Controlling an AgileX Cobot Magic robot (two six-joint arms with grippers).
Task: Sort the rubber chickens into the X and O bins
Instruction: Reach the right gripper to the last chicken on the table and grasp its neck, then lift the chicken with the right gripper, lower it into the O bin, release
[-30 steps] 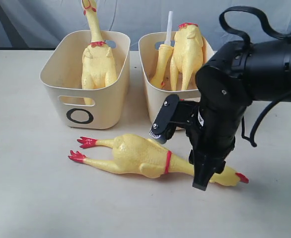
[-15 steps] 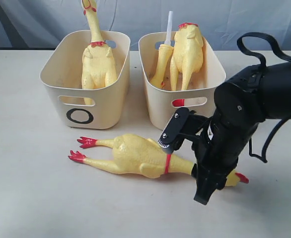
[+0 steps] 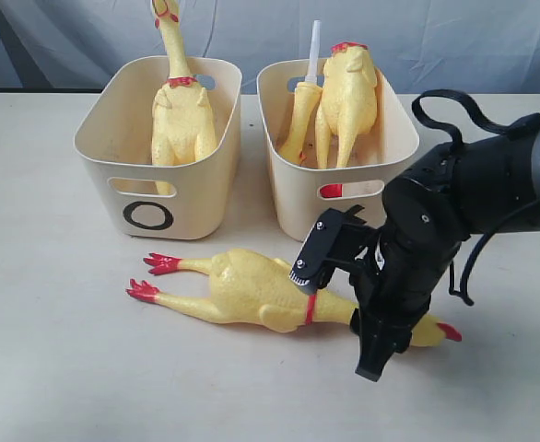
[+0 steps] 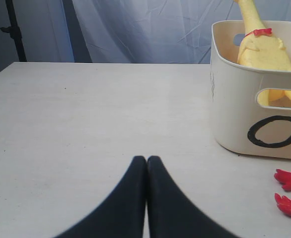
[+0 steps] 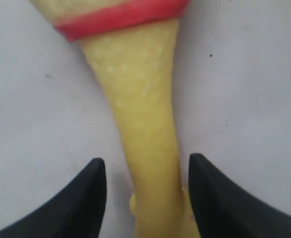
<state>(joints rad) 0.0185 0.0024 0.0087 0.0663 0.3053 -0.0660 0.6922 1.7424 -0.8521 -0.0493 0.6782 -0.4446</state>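
Light was bright, diffuse | I saw soft shadows beneath my right gripper [image 5: 146, 163] on the table [image 3: 58, 387] | my right wrist view was blurred up close

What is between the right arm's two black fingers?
The yellow neck of the loose rubber chicken, inside the open right gripper; the right wrist view shows it.

Probably a lab test setup: a pale table [image 3: 49, 368] backed by draped grey cloth [image 3: 436, 37], with a black stand [image 4: 14, 29] beside it.

The right arm [image 3: 436, 216] covers the second bin's [image 3: 291, 191] lower front.
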